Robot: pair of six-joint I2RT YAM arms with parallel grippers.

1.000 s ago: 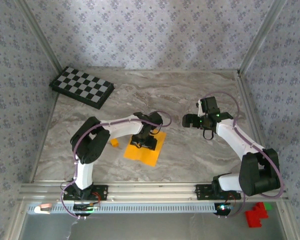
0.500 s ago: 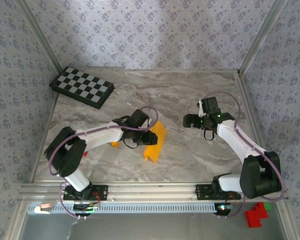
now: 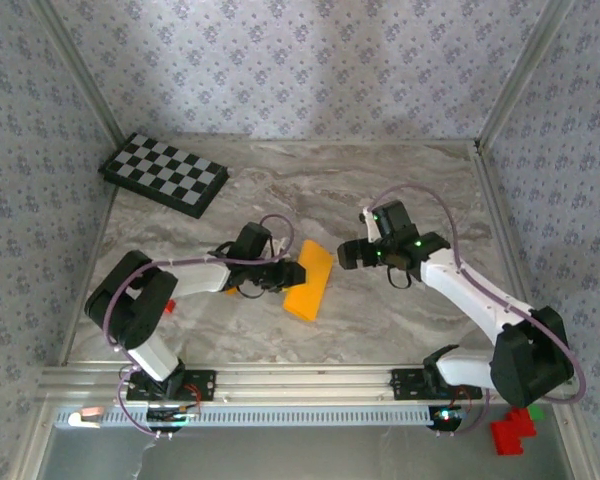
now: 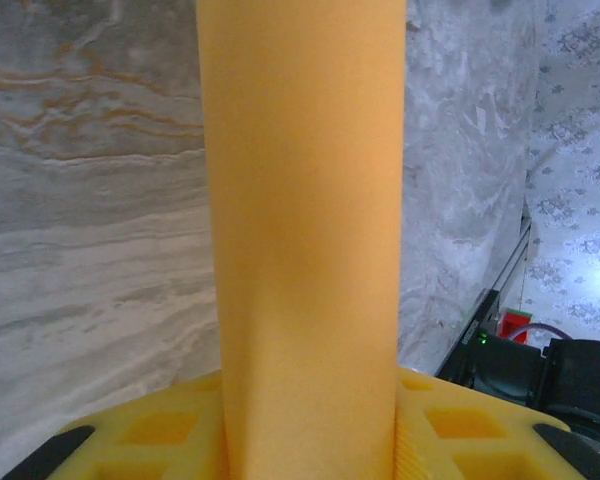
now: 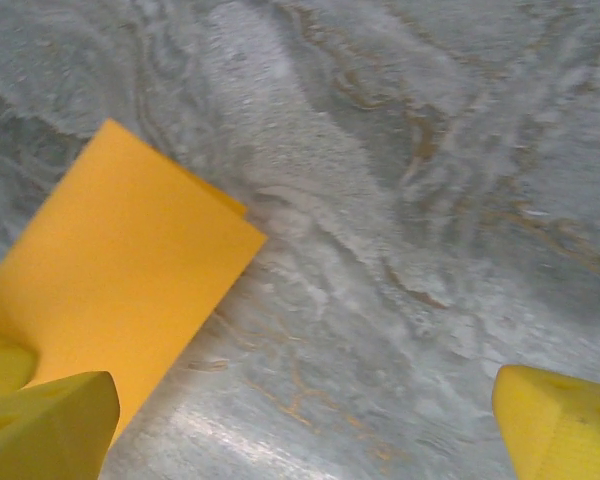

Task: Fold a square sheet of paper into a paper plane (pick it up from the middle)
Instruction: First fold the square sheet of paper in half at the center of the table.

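The square sheet of paper [image 3: 310,281] is plain orange-yellow and hangs bent double, held at its middle fold, with its lower edge near the marble table. My left gripper [image 3: 292,273] is still closing on it. In the left wrist view the sheet [image 4: 305,220] rises as a tall band between the yellow fingers [image 4: 150,435]. My right gripper [image 3: 352,252] stands open just right of the sheet, apart from it. In the right wrist view the sheet's corner [image 5: 120,270] lies at the left, beyond the spread fingertips [image 5: 45,425]. The paper plane is out of view.
A black-and-white checkered board [image 3: 165,175] lies at the back left of the marble table [image 3: 380,190]. A small orange block [image 3: 231,291] peeks out beside the left arm. Red blocks [image 3: 511,430] sit off the table at the front right. Patterned walls close in the sides.
The left gripper closed partway on the sheet's middle and raised it off the table, so it now hangs folded. The left gripper rose a little. The right gripper moved left toward the sheet.
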